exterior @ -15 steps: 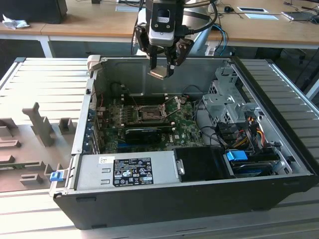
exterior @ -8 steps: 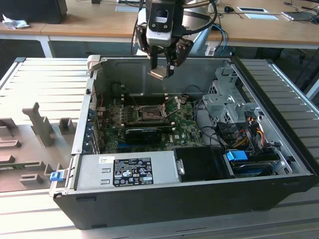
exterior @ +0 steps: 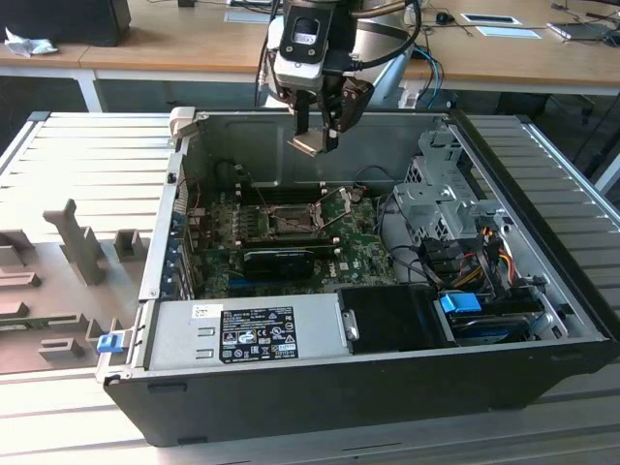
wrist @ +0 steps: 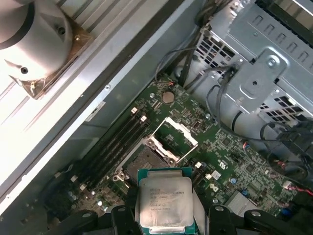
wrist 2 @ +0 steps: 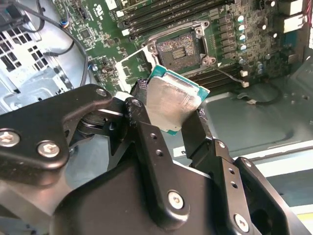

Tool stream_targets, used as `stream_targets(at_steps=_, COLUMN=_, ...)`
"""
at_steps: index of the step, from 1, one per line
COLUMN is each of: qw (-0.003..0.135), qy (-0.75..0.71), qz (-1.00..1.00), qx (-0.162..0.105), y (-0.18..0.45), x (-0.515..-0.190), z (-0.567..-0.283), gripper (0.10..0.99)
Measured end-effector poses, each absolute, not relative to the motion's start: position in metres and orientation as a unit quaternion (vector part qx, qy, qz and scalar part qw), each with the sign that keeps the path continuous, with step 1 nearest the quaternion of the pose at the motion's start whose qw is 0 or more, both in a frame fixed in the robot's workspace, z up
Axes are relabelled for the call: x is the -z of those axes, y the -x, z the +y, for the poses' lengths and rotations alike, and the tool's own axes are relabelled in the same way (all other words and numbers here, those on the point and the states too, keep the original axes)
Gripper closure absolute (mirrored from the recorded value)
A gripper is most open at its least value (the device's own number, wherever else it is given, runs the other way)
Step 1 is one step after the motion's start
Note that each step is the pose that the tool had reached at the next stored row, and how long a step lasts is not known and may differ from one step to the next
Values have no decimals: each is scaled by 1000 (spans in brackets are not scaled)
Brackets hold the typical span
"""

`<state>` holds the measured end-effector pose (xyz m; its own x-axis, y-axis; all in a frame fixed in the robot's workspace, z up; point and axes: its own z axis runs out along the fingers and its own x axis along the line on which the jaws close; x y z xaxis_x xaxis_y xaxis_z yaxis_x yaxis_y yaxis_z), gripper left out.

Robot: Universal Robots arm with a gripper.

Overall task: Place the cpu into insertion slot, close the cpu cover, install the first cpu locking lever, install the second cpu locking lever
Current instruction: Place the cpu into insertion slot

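Currently my black gripper (exterior: 318, 138) pinches the silvery-grey square cpu (wrist: 164, 203) by its edges above the dark-centred, silver-framed insertion slot (wrist: 143, 165), leaving its underside free to seat.

A long wooden desk (exterior: 165, 48) is running along the back, while a ribbed grey table (exterior: 87, 145) is lying in front.

Grey power supply box (exterior: 247, 334) lies near black expansion card (exterior: 286, 260).

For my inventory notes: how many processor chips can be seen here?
1. The chip is held in the tool, above the open computer case; the socket holds none.
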<state>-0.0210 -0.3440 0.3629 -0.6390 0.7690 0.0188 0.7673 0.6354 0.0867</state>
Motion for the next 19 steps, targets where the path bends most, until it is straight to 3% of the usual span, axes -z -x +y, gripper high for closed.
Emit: stream_targets(at_steps=19, qw=16, qy=-555, qz=831, qx=-41, y=21, x=-360, z=-344, gripper=561)
